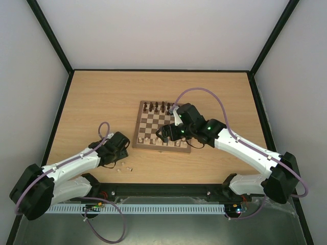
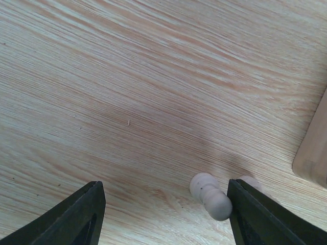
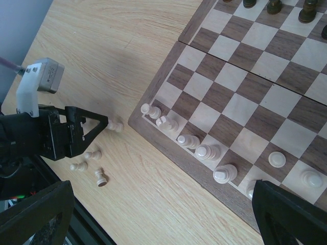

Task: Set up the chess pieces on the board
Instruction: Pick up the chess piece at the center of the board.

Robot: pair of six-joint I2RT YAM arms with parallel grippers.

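The board (image 1: 161, 125) lies mid-table, with dark pieces on its far row and pale chess pieces (image 1: 153, 141) along its near row. In the right wrist view several pale pieces (image 3: 207, 151) stand on the board's near edge squares. Several more pale pieces (image 1: 123, 166) lie loose on the table left of the board (image 3: 240, 97). My left gripper (image 1: 121, 149) is open and low over the table. A pale pawn (image 2: 210, 195) lies between its fingers, close to the right finger (image 2: 265, 214). My right gripper (image 1: 164, 133) hovers over the board's near edge, open and empty.
The board's corner (image 2: 314, 153) shows at the right of the left wrist view. Loose pawns (image 3: 93, 154) lie beside the left gripper (image 3: 76, 132). A black rail (image 1: 163, 190) runs along the table's near edge. Enclosure walls stand around the table.
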